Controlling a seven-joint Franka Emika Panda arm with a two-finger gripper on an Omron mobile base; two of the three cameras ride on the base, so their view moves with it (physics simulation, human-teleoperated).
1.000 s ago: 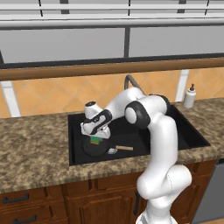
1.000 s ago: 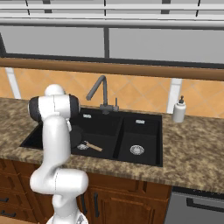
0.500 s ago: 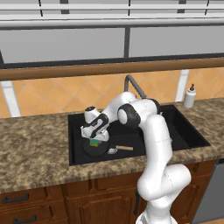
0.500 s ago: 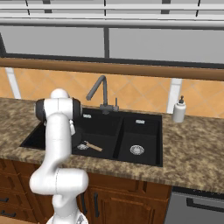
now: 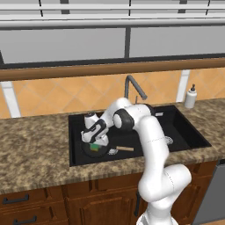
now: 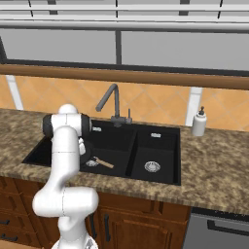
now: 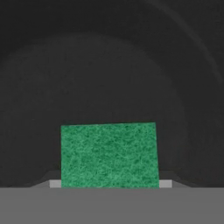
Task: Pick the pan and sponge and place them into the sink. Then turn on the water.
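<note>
Jaws flank the sponge (image 7: pixel 109 155) on either side — whether they clamp it or stand just clear, I cannot tell. Largest is the sink (image 5: pixel 184 127), a black double basin set into the speckled stone counter (image 5: pixel 30 149), with a dark gooseneck faucet (image 5: pixel 132 85) behind it. Its wide basin holds the pan (image 5: pixel 96 150), round and black, its light wooden handle (image 5: pixel 125 148) pointing toward the divider. Over the pan sits the gripper (image 5: pixel 94 143), the green sponge between its fingers and low inside the pan. A silver drain (image 6: pixel 152 167) shows in the narrower basin — a white soap bottle (image 6: pixel 198 122) stands on the counter beside it.
</note>
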